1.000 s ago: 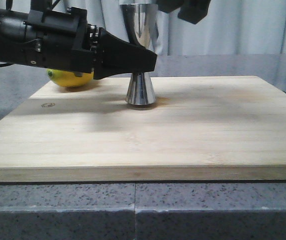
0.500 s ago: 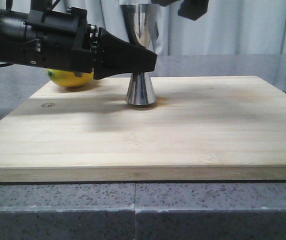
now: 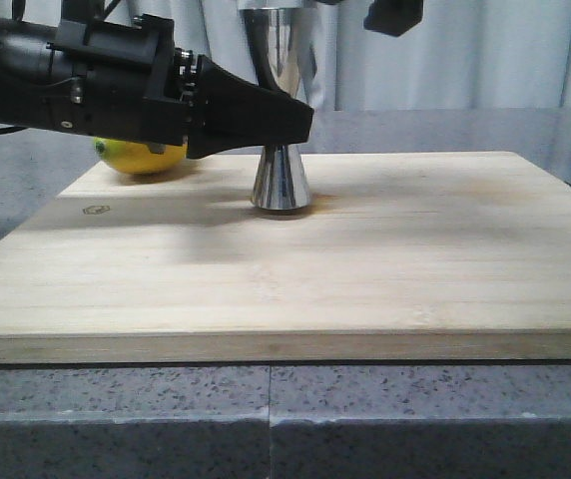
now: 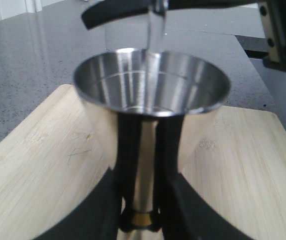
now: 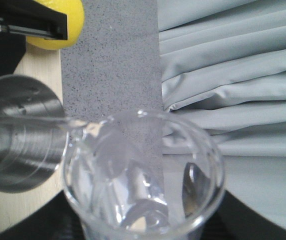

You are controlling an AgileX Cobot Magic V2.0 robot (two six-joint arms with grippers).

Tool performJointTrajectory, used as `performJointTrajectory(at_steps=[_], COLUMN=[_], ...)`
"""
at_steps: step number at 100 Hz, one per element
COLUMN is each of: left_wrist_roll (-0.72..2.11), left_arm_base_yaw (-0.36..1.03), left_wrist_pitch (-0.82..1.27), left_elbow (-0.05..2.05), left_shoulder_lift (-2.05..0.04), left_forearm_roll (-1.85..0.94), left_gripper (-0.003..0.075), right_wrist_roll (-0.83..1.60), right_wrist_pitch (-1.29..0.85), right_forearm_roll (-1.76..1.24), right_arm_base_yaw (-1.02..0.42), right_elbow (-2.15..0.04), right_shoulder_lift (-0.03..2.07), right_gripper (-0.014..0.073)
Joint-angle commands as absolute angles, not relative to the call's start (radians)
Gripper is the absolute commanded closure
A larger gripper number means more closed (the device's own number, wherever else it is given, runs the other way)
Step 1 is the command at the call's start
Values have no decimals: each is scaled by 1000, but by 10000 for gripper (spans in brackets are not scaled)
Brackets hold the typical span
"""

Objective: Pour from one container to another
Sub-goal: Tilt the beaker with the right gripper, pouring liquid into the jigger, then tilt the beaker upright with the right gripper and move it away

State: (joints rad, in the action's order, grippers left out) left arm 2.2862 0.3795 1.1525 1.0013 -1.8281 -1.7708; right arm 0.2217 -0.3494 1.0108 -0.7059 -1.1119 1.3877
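Note:
The steel jigger (image 3: 281,180) stands upright on the wooden cutting board (image 3: 385,259), its gold-banded waist held by my left gripper (image 3: 300,125), which is shut on it. In the left wrist view its fingers (image 4: 125,165) clamp the waist under the wide upper cup (image 4: 150,85). A thin clear stream (image 4: 155,30) falls into that cup. My right gripper (image 3: 395,15), at the top edge, is shut on the clear glass beaker (image 5: 143,175). The beaker is tilted, with its lip (image 5: 75,125) over the jigger's mouth (image 5: 18,135). The front view does not show the beaker.
A yellow lemon (image 3: 141,155) lies on the board's far left corner behind my left arm. The board rests on a grey speckled counter (image 3: 266,419), with a pale curtain (image 5: 233,75) behind it.
My right gripper has risen slightly and shifted right at the top of the front view. The left gripper and the jigger have not moved.

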Motion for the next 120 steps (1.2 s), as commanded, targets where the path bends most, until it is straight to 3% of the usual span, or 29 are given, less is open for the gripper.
performJointTrajectory(at_steps=[1,120], left_wrist_roll=[2279,2279], left_arm_base_yaw=[388,388], left_wrist_pitch=[1270,1270], left_elbow=[1030,1030], left_shoulder_lift=[-1787,-1787], left_forearm_roll=[-1850,-1850], left_gripper=[640,640], right_wrist_roll=[229,229], right_wrist_pitch=[-312,-362], right_forearm_roll=[1053,1168], right_arm_base_yaw=[-705,-705], right_elbow=[-1146,-1146], right_shoulder_lift=[1358,1358], right_gripper=[347,347])
